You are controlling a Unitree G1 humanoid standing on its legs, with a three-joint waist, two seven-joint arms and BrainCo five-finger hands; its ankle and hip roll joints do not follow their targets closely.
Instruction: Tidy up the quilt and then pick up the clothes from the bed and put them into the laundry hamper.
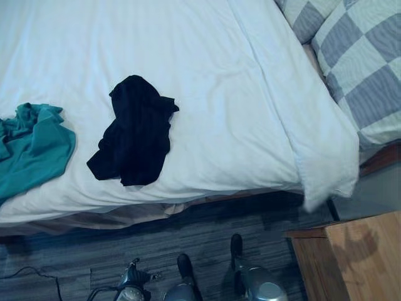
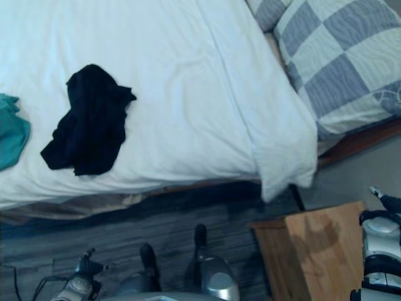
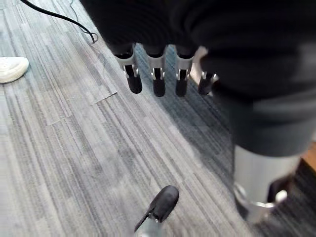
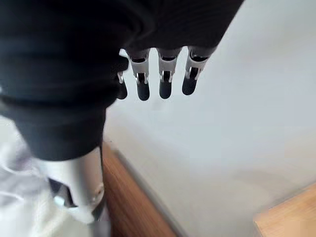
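Two checked grey-and-white pillows (image 2: 341, 63) lie at the head of the bed, one partly behind the other. A wooden nightstand (image 1: 351, 257) stands on the grey plank floor (image 3: 74, 148) beside the bed. A white shoe (image 3: 11, 68) rests on the floor.

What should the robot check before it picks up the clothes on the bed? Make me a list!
1. Quilt spread flat on the bed: ok, though its corner hangs over the edge.
2. Black garment lying free on the quilt, nothing on it: ok.
3. Teal garment lying apart from the black one: ok.
4. Left hand empty, fingers straight, over the floor: ok.
5. Right hand empty, fingers straight: ok.
6. Laundry hamper ready to receive the clothes: cannot tell.
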